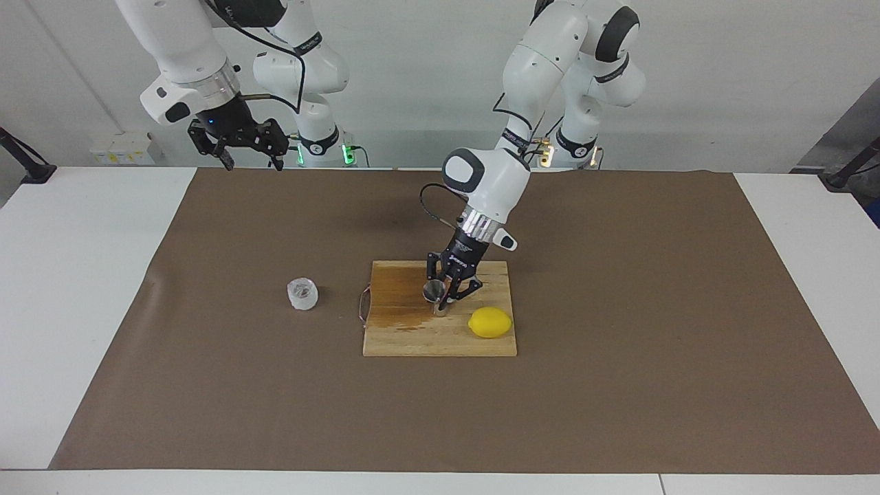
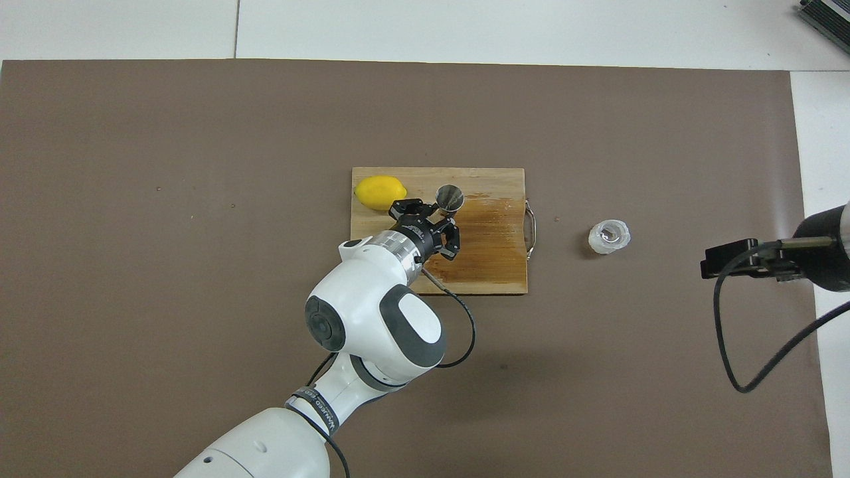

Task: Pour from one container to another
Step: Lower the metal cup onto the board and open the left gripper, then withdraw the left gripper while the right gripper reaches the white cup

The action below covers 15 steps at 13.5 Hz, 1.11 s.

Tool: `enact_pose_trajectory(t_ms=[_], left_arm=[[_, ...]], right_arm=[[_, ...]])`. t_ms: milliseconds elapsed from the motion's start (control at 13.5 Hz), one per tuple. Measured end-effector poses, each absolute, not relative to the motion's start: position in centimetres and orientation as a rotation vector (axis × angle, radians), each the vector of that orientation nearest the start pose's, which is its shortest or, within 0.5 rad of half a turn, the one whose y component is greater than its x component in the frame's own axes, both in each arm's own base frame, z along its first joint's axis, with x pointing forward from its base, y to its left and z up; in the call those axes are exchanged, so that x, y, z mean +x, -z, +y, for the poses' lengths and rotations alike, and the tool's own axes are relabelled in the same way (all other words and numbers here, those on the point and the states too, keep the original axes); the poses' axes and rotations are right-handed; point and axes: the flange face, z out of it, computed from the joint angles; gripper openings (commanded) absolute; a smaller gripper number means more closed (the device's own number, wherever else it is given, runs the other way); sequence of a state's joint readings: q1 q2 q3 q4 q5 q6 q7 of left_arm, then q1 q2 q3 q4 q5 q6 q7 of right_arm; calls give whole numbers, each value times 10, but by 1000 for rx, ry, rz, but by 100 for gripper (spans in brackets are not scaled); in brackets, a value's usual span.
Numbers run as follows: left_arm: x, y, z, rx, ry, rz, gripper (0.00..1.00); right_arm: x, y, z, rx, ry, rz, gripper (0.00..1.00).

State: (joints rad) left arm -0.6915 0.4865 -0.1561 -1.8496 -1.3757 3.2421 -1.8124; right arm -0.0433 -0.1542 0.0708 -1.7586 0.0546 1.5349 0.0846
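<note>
We see a brown mat (image 1: 619, 309) over the table; on it lies a wooden cutting board (image 1: 412, 340) (darkly wet at the right arm's end); the left gripper (image 1: 447, 294) is down at the steel jigger (image 1: 434, 294), which stands upright on the board, fingers about its waist, though we cannot tell whether they clamp it; the right gripper (image 1: 247, 161) waits raised, wide open, empty; a lemon (image 1: 490, 322) lies beside the jigger; the clear cup (image 1: 302, 293) sits on the mat off the board's handle end.
</note>
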Motion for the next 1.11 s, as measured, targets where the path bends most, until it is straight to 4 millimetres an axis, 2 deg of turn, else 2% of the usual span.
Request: enact_pose_trajectory(t_ms=[74,149,520,669,817,966,1115], left_arm=[[501,-310,-407,815,410,2204,71],[501,-310,-407,814,409,2204,100],[503,-313,-408,810,412,2197,100],[506,-326,-408,802,422,2176,100],[511,-350,-404,789,445,2147,100],[513,-371,-399,778,463,2120,100],[515,-383,-396,773,473,2105,100]], right_arm=[[500,-615,22,-3098,-112,90,100],[500,-615,22,-3098,-112,90,100],[497,-613,22,-3098,-139,89,100],[496,-616,26,-3099,-135,80,100],[494,-618,31,-3100,-129,42,100],[494,-618,30,-3092,-125,-147,100],[495,-617,19,-3067,-122,-349,100]])
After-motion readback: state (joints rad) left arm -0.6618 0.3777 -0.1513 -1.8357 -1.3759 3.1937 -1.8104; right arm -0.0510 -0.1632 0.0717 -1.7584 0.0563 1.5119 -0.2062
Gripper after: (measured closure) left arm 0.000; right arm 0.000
